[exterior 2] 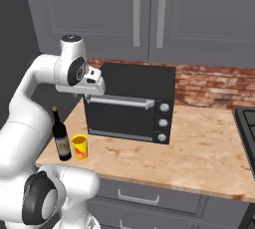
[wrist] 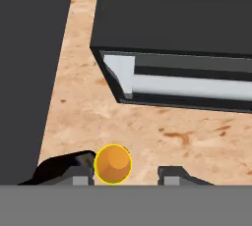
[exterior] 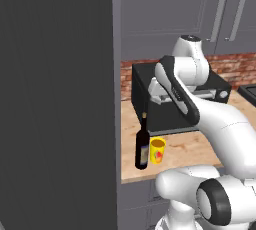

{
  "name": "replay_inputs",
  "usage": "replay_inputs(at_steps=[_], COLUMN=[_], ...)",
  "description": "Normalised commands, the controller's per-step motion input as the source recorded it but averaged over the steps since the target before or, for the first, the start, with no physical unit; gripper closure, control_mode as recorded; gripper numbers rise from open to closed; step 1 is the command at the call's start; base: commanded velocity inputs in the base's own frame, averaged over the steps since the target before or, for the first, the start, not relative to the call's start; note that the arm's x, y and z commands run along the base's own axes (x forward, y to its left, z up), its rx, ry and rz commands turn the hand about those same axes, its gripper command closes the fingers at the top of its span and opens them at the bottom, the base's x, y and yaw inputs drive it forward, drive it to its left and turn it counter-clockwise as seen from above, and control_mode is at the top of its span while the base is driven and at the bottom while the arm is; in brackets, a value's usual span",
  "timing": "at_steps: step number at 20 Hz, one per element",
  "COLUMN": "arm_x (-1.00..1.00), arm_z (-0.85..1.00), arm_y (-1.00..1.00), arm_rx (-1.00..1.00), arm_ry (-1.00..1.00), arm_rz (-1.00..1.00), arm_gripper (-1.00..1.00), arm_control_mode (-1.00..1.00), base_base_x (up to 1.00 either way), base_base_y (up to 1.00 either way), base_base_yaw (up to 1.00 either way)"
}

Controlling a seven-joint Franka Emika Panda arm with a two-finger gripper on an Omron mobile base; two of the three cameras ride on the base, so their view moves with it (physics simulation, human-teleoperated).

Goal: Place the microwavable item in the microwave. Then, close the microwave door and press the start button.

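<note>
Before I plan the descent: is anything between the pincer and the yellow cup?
No. In the hand view the pincer hangs above the yellow cup with nothing between; the wine bottle stands beside the cup.

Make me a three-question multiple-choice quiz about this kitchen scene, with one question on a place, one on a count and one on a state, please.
1. Where does the small yellow cup stand?
A. On top of the black toaster oven
B. On the wooden counter beside the dark glass wine bottle
C. In the robot's gripper

2. How many round knobs are on the black toaster oven's front?
A. One
B. Three
C. Five

3. How is the toaster oven's door?
A. Shut
B. Hanging wide open
C. Missing

Answers:
1 B: the cup sits on the wooden counter next to the wine bottle.
2 B: three knobs line its right side.
3 A: the door sits flush, its silver handle across the top.
</note>
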Motion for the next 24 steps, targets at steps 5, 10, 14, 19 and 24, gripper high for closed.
replay_inputs(at_steps=[5,10,14,19,24], arm_x=[-0.22,-0.23,0.01,0.01,-0.05], arm_z=[-0.06,-0.46,-0.67,-0.64,-0.13], arm_y=[-0.17,-0.54,-0.24,-0.24,-0.3], arm_rx=[0.0,0.14,0.1,0.05,0.05], arm_ry=[-0.06,-0.4,-0.39,-0.47,-0.49], arm_rz=[0.0,0.09,0.31,0.49,0.52], arm_gripper=[-1.0,-1.0,-1.0,-1.0,-1.0], arm_control_mode=[-1.0,-1.0,-1.0,-1.0,-1.0], base_base_x=[0.0,0.0,0.0,0.0,0.0], base_base_y=[0.0,0.0,0.0,0.0,0.0], base_base_yaw=[0.0,0.0,0.0,0.0,0.0])
